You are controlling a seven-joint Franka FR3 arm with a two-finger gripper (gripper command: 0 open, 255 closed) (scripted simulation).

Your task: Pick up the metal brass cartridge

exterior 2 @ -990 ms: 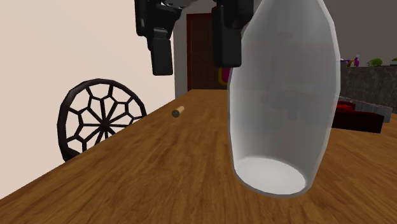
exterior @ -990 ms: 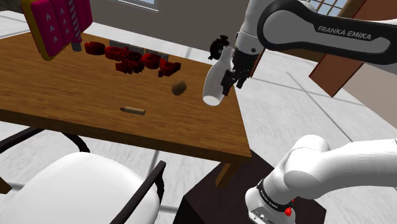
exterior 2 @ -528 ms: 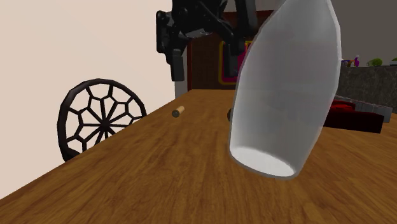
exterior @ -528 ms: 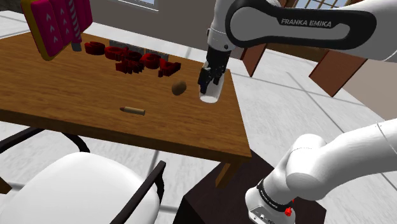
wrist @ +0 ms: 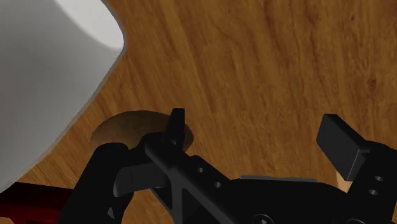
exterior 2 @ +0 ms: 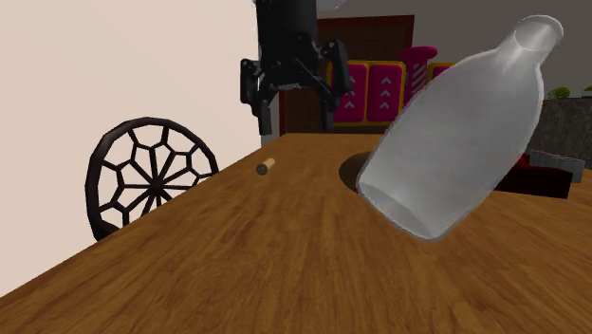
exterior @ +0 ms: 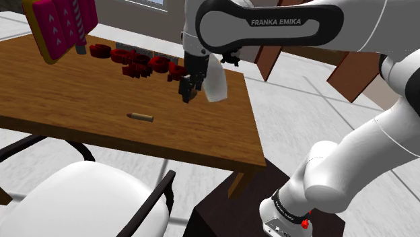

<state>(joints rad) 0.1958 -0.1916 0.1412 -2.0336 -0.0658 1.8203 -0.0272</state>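
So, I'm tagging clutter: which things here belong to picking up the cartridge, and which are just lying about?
For the job: brass cartridge, open gripper, wooden table it lies on.
Lying about: tilted white bottle, red letter shapes, brown round object, pink object, white chair.

surface: wooden table (exterior: 67,94) | brown rounded lump (wrist: 127,127): on the wood just beside one of the spread fingers (wrist: 175,122), partly hidden by it | brass cartridge (exterior: 141,117): lying flat, apart from the fingers, nearer the table's front edge | red pieces (exterior: 138,62): clustered beyond the fingers | pink block (exterior: 60,23): far corner, well apart from them
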